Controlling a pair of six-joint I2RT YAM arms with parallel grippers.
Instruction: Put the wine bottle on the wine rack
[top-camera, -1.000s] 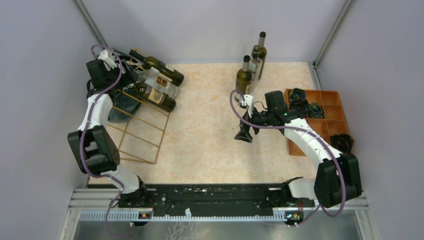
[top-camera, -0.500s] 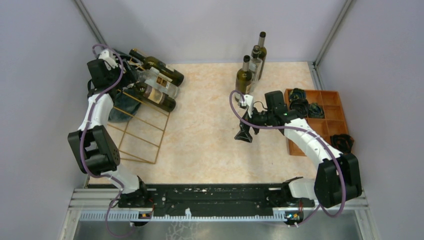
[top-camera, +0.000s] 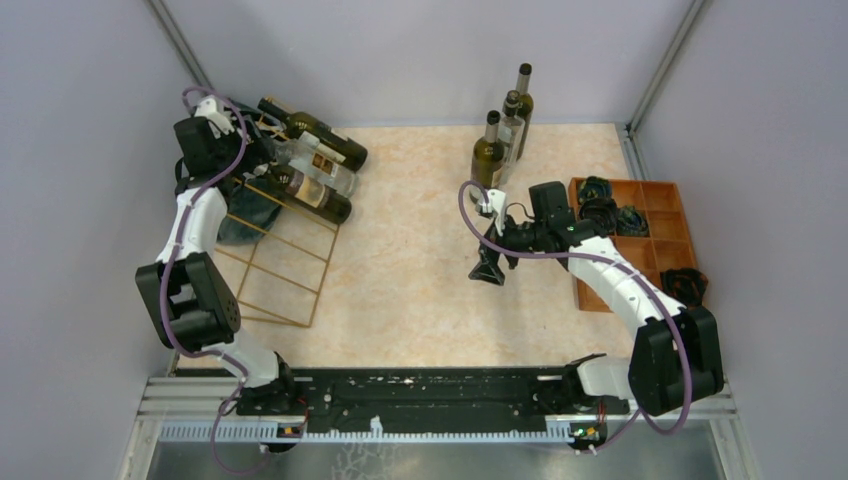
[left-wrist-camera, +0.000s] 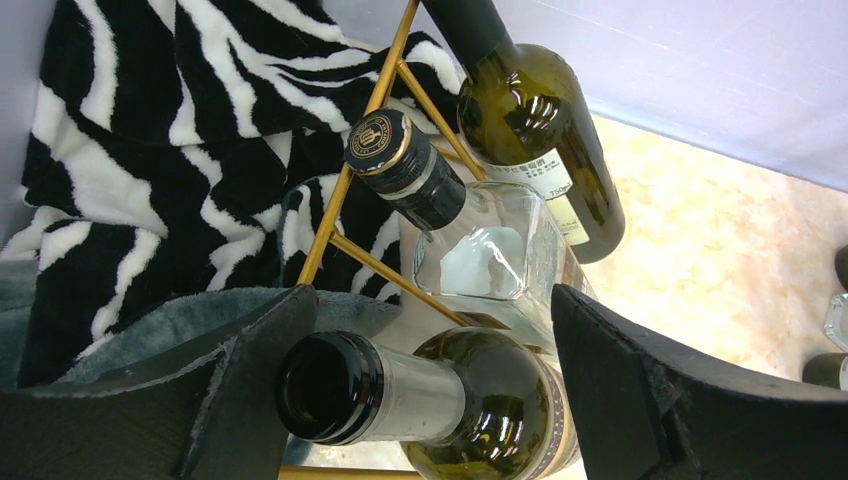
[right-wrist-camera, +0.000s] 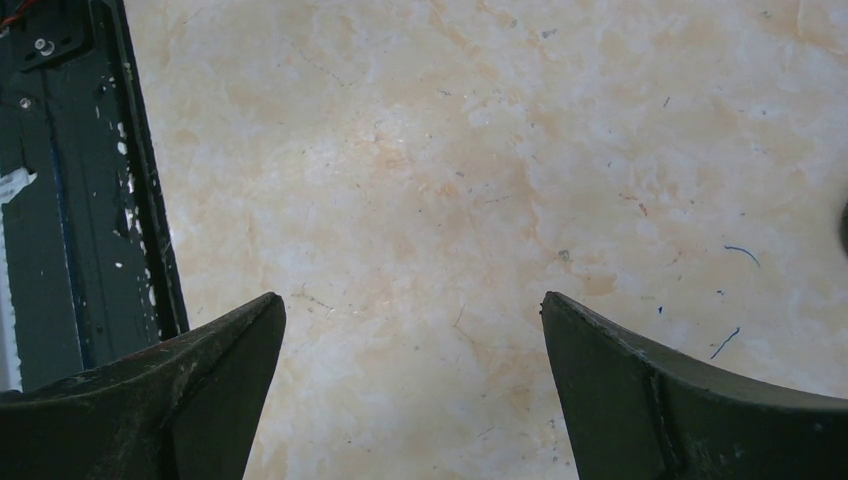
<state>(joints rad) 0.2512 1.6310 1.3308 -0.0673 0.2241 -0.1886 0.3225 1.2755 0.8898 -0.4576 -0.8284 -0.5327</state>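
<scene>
The wine rack (top-camera: 290, 265) is a gold wire frame leaning at the far left, and its wire (left-wrist-camera: 322, 230) runs through the left wrist view. Three bottles lie across its upper cells. The lowest is a dark green wine bottle (top-camera: 315, 200) with an uncorked mouth (left-wrist-camera: 420, 400). My left gripper (top-camera: 255, 165) is open around its neck (left-wrist-camera: 430, 300); the left finger sits close beside the mouth and the right finger stands well apart. My right gripper (top-camera: 488, 272) hangs open over bare tabletop at mid-table (right-wrist-camera: 412, 300), holding nothing.
A clear capped bottle (left-wrist-camera: 480, 250) and another dark green bottle (left-wrist-camera: 530, 120) lie above it on the rack. A zebra-striped cloth (left-wrist-camera: 150, 150) lies behind the rack. Several bottles stand at the back (top-camera: 488, 150). An orange wooden tray (top-camera: 655, 240) sits at the right.
My left gripper's jaws have spread a little wider around the bottle neck. The bottles, the rack and the right arm have not moved.
</scene>
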